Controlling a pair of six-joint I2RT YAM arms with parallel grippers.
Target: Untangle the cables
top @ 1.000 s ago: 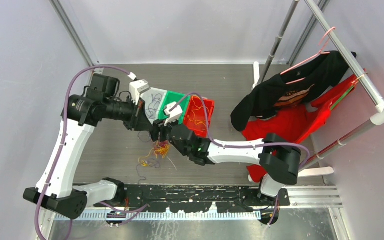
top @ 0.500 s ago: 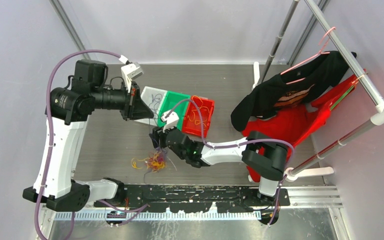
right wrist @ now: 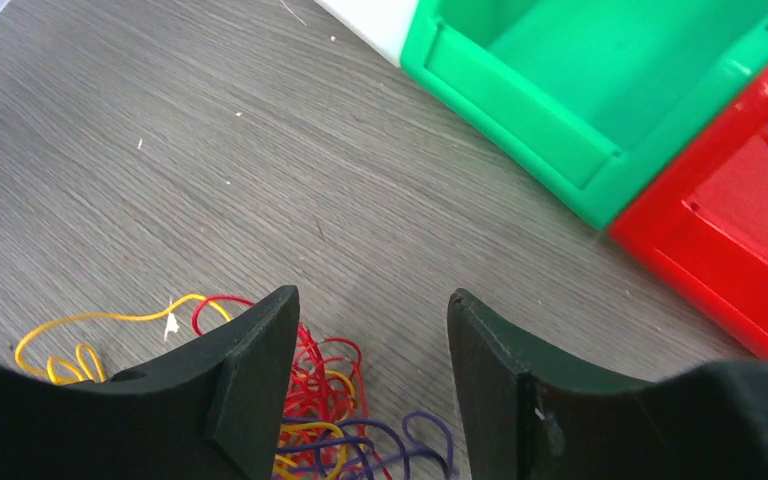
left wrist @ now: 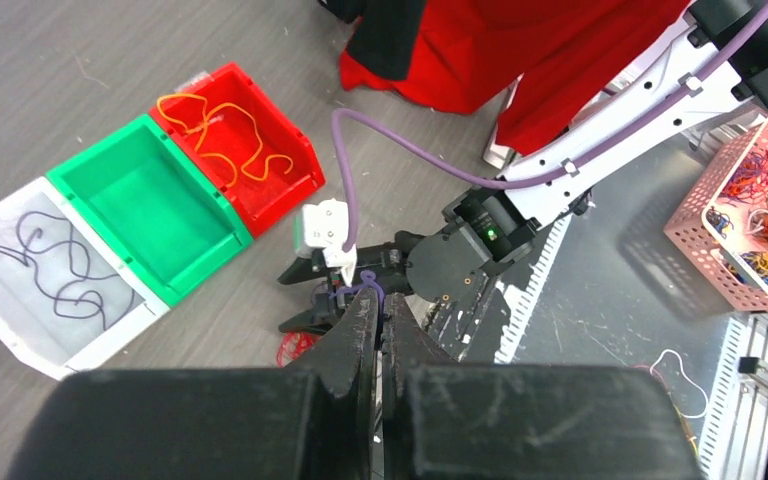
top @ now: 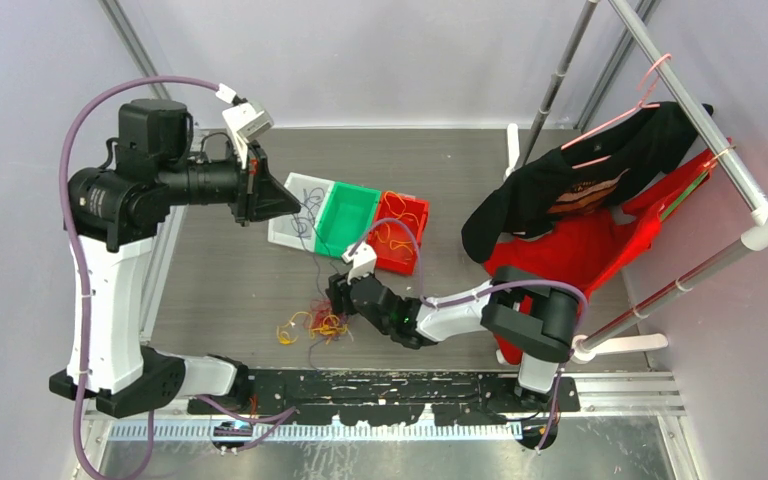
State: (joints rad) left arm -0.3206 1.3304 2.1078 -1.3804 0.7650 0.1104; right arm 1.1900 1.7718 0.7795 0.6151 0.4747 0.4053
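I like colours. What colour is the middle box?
The middle box is green, best seen in the left wrist view.

1. Short answer: nothing here can actually be read, no brand, number or label.
2. Closest thing to text is the orange-gold print on the black shirt (top: 572, 192) hanging on the rack. In the top view it's too small and crumpled to make out a single letter.
3. In the left wrist view only a sliver of that shirt shows, and the print isn't visible there.
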